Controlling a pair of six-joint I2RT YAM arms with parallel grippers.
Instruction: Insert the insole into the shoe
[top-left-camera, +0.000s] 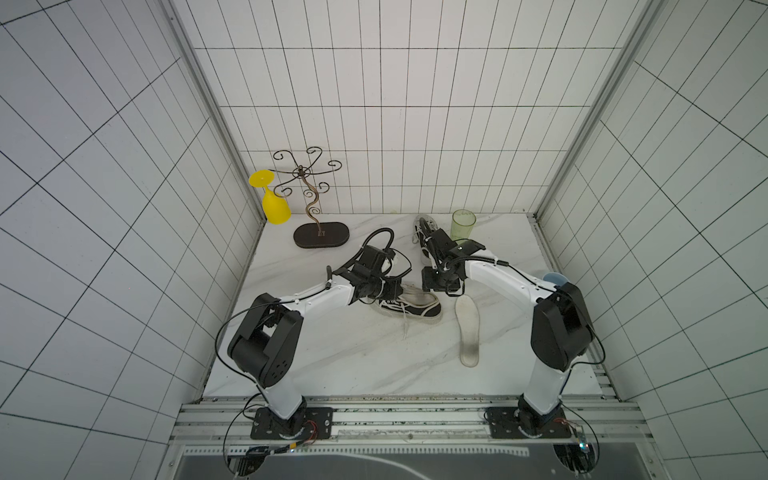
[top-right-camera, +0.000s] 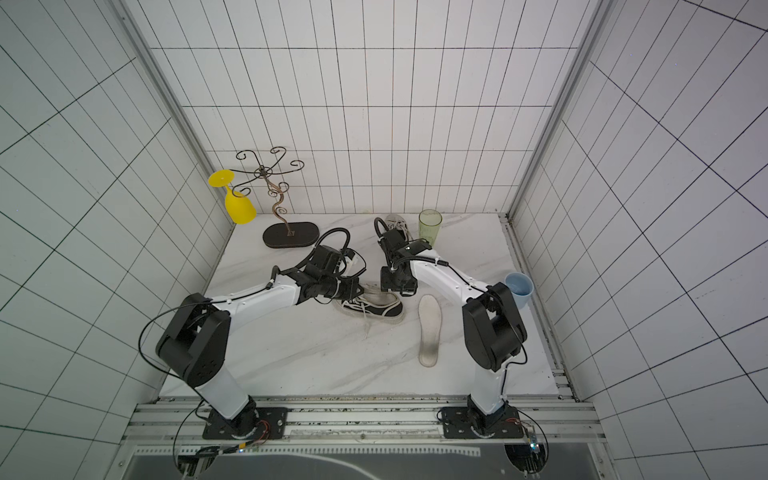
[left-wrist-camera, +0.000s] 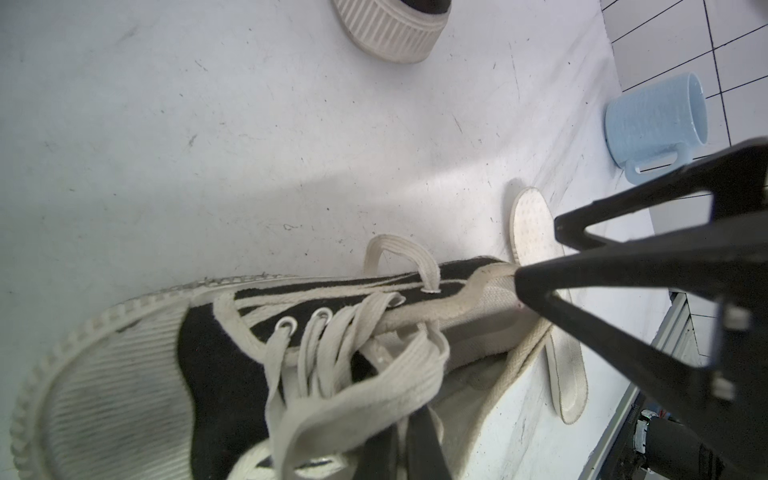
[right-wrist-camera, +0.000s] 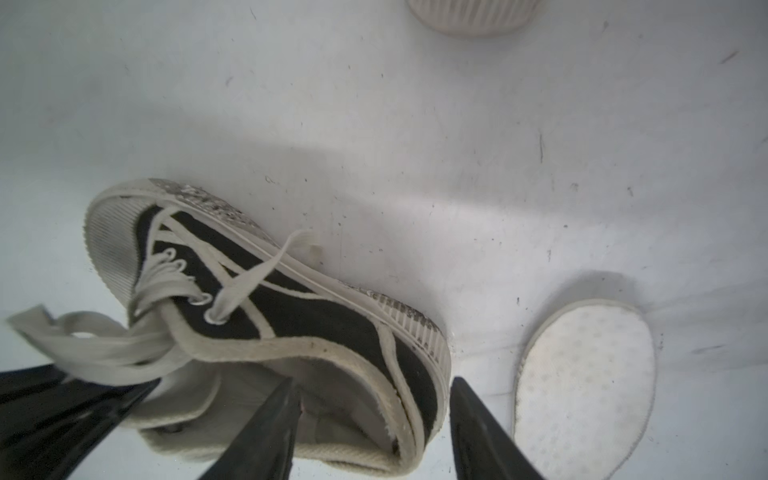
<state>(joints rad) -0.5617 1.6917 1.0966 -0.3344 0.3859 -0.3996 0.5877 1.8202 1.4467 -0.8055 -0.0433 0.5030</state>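
Holding the shoe (right-wrist-camera: 291, 307): left claw (left-wrist-camera: 536, 259) clamped on its tongue, right claw (right-wrist-camera: 372, 386) open astride the heel. Next, probably: right claw grabs the heel.

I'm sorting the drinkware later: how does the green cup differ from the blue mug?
The green cup is translucent; the blue mug is opaque. The mug has a handle, the cup none. The cup stands by the back wall, the mug at the table's right edge. Both stand upright, mouths up.
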